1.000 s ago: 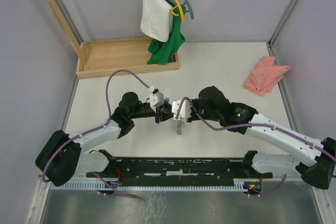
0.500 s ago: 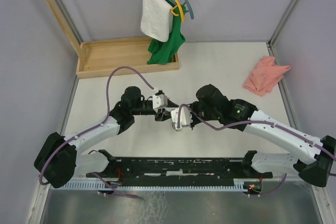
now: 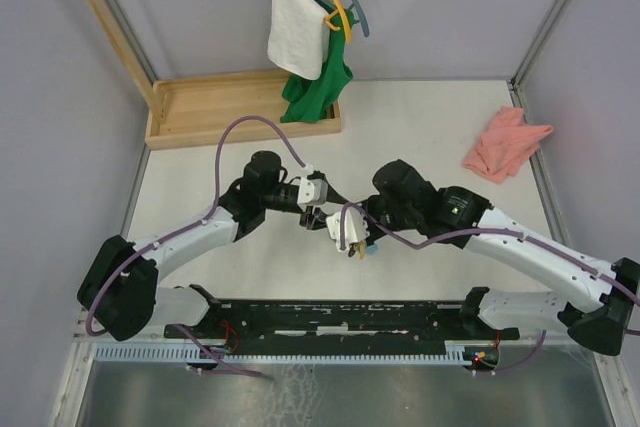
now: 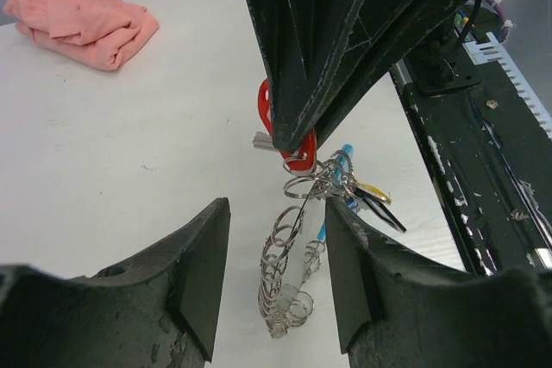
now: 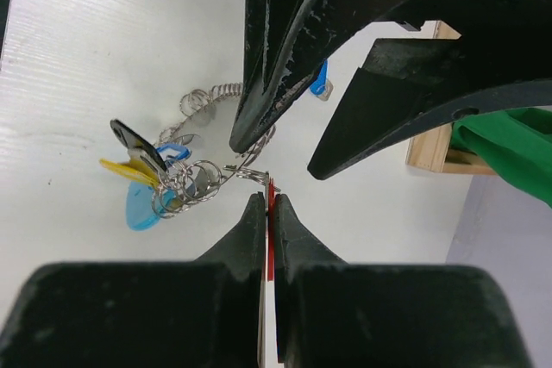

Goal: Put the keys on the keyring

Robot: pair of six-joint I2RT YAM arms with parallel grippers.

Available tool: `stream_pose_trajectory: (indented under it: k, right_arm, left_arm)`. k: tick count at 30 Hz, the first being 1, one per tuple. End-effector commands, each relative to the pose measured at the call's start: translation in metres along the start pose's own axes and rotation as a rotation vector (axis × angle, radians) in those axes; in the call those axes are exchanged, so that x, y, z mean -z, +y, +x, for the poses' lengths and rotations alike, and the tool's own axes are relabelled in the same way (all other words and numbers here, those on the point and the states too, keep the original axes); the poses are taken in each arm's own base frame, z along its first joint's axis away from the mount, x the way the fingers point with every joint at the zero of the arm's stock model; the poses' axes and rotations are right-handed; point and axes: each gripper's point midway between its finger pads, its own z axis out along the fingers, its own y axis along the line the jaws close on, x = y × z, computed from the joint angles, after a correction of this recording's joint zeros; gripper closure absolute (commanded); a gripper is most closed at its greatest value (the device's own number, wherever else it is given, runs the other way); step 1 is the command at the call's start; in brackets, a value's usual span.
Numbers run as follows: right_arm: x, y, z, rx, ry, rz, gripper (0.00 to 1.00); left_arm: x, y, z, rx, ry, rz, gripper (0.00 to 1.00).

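R gripper pinched shut on red key over table; ring bunch w/ coloured tags hangs off that key. L gripper jaws apart, facing bunch, clamping nothing

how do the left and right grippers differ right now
The left gripper has its fingers apart; the right gripper has them pressed together. The left gripper holds nothing; the right gripper pinches the red key by its head. Both have black fingers and face each other closely.
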Motion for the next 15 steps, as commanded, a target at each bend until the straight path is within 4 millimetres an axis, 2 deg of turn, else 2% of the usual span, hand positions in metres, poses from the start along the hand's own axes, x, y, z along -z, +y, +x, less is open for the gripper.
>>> stream_pose_trajectory:
  k: [1,9,12,15]
  right_arm:
    - [0.009,-0.024,-0.022,-0.041,-0.052,0.065,0.99]
    - [0.005,-0.029,-0.019,-0.276,0.02,0.071,0.99]
    - [0.004,-0.032,-0.022,-0.349,0.03,0.088,0.99]
    - [0.004,-0.033,-0.025,-0.41,0.041,0.094,0.99]
  left_arm:
    - [0.007,0.005,-0.02,-0.006,-0.049,-0.07,0.44]
    - [0.035,0.016,-0.022,0.203,-0.116,-0.399,0.43]
    - [0.042,0.014,-0.026,0.26,-0.141,-0.465,0.43]
    - [0.04,0.005,-0.029,0.268,-0.153,-0.485,0.43]
